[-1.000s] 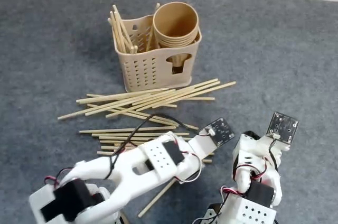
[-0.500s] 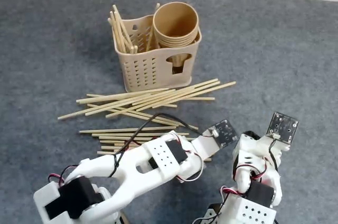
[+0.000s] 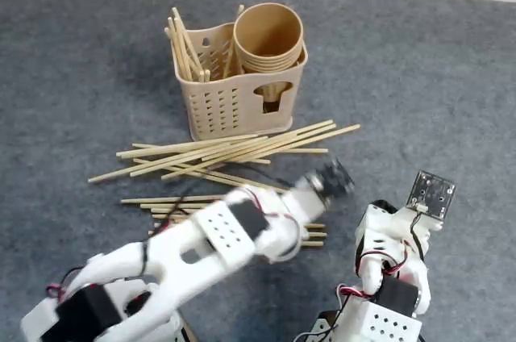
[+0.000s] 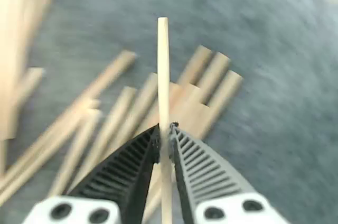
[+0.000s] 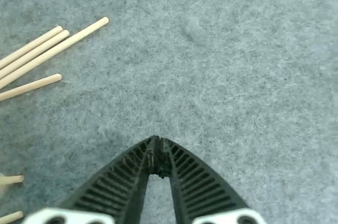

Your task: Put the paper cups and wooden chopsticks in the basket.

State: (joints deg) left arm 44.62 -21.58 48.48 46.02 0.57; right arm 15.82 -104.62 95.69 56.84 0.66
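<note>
The left gripper [image 4: 165,129] is pinched tight on one wooden chopstick [image 4: 163,65], whose length runs straight out past its fingertips, above the loose chopsticks [image 3: 218,152] lying mostly crosswise before the basket [image 3: 234,108] (paper cups [image 3: 268,35] stacked inside). The right gripper [image 5: 158,161] hangs closed on nothing over the grey mat [image 5: 237,76].

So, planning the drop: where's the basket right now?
In the high view, the basket stands upright, slightly left of centre, just beyond the loose chopsticks.

Closed right tool [image 5: 159,161] above grey mat [image 5: 237,65]
</note>
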